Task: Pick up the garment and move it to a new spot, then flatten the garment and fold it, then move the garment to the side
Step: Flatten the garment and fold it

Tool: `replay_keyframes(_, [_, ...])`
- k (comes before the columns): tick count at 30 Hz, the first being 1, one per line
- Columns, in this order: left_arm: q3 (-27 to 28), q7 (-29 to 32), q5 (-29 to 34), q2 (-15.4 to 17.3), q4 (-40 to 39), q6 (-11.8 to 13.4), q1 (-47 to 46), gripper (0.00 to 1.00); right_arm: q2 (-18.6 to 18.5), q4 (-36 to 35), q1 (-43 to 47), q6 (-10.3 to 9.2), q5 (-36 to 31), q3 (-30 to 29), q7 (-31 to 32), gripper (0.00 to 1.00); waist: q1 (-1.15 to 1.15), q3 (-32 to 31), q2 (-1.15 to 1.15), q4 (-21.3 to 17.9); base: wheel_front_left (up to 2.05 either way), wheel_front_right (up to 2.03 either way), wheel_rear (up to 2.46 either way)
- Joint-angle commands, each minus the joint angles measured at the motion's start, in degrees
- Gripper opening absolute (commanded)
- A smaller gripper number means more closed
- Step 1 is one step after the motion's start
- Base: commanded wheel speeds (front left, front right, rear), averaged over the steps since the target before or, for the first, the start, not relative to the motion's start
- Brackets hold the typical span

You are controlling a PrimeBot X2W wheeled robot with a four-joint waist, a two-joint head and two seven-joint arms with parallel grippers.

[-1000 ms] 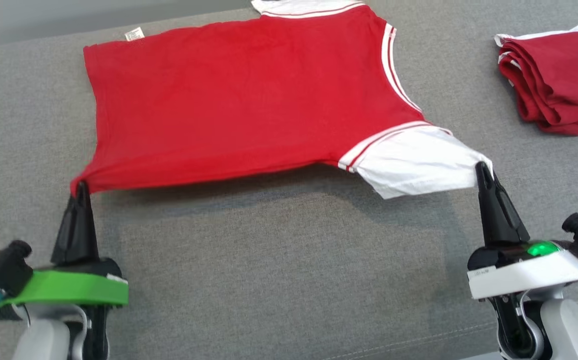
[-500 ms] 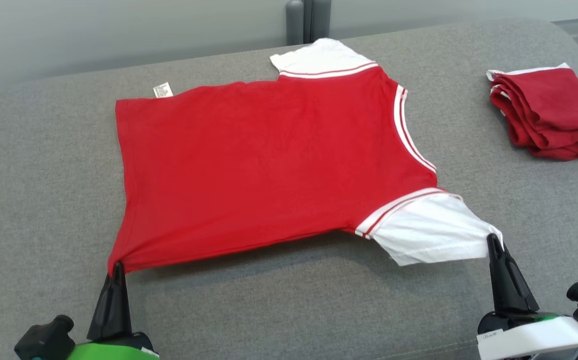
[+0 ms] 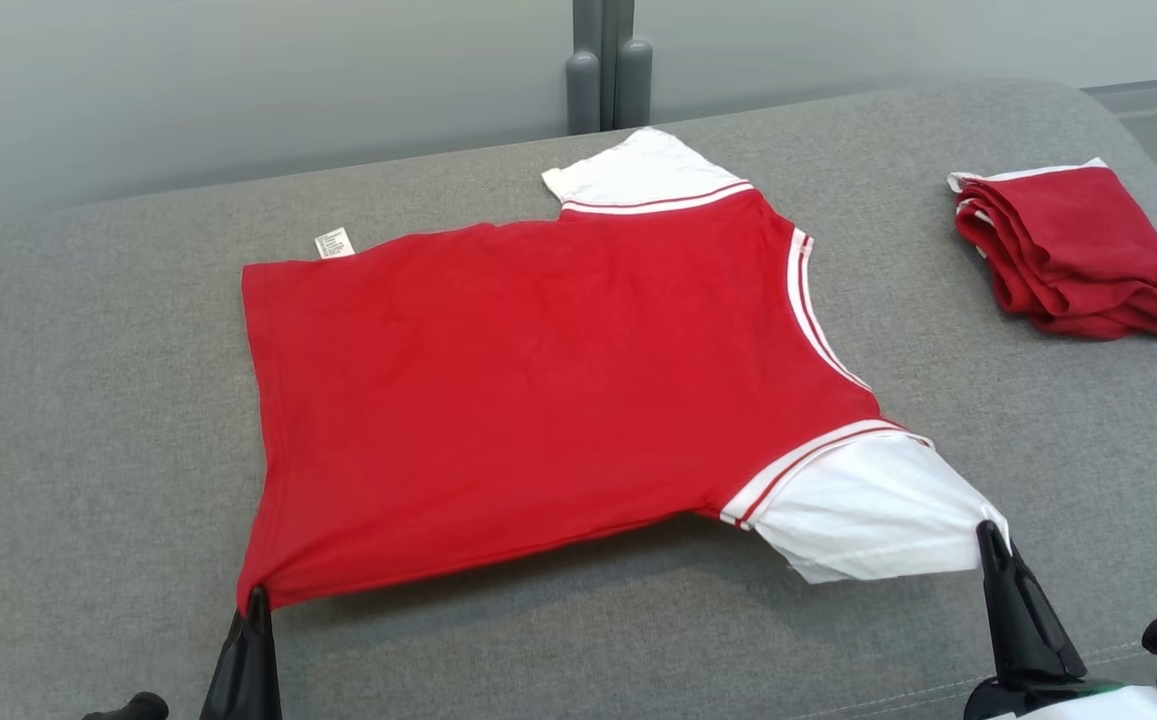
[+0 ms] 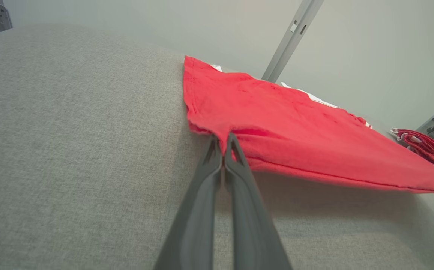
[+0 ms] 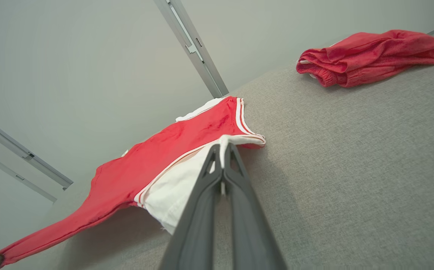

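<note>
Left hand [image 3: 257, 600] is pinched fully shut on the near hem corner of the red T-shirt [image 3: 538, 400]. In the left wrist view its two dark fingers meet with the red cloth bunched between the tips. The right hand [image 3: 988, 535] is likewise shut, gripping the cuff corner of the near white sleeve [image 3: 858, 510].

The T-shirt lies spread across the grey upholstered surface [image 3: 88, 400]. Its far sleeve [image 3: 628, 170] and care label [image 3: 334, 243] rest flat at the back. The near edge is stretched between the two hands and raised a little, with a shadow under it. A folded red garment [image 3: 1078, 260] sits well apart to the right.

This looks like the flattening step, with the shirt already at its spot and drawn taut for smoothing. The next move probably calls for lowering both corners together while keeping the edge tight, so that no slack wrinkles form. After release, the near sleeve would need to be turned in over the body before the fold.
</note>
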Motion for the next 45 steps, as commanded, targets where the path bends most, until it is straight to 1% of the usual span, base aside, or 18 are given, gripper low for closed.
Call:
replay_keyframes(1, [0.55, 0.0, 0.22, -0.28, -0.66, -0.3, 1.37, 0.0, 0.14, -1.04, 1.28, 0.01, 0.44, -0.25, 0.37, 0.0, 0.0, -0.3, 0.0, -0.38, 0.0, 0.0, 0.0])
replay_keyframes(8, [1.45, 0.0, -0.33, -0.44, -1.48, -0.29, 2.94, 0.0, 0.37, -2.42, 2.37, 0.01, 0.45, -0.66, 1.07, 0.0, 0.0, -1.16, 0.0, -0.97, 0.0, 0.0, 0.0])
replay_keyframes(15, [1.42, 0.0, -0.72, -0.53, -0.17, -0.37, 2.93, 0.0, 0.5, -2.68, 2.5, 0.01, 0.51, -0.74, 1.52, 0.0, 0.0, -2.66, 0.0, -0.59, 0.0, 0.0, 0.0])
replay_keyframes(27, [-0.27, 0.0, -2.35, 1.31, 1.69, -0.37, 1.38, 0.0, 0.68, -1.1, 2.41, 0.0, 0.71, -0.43, 1.31, 0.0, 0.0, -4.25, 0.0, -0.39, 0.0, 0.0, 0.0])
replay_keyframes(39, [-1.04, 0.0, -4.35, 3.59, 2.71, -0.37, 0.57, 0.0, 0.72, -0.6, 2.56, 0.0, 0.77, -0.35, 0.96, 0.0, 0.0, -4.58, 0.0, -0.48, 0.0, 0.0, 0.0])
replay_keyframes(45, [-3.2, 0.0, -4.8, 3.84, 4.36, -0.37, -0.56, 0.0, 0.54, 0.79, 1.12, 0.0, 1.11, 0.1, 1.12, 0.0, 0.0, -4.28, 0.0, -0.5, 0.0, 0.0, 0.0])
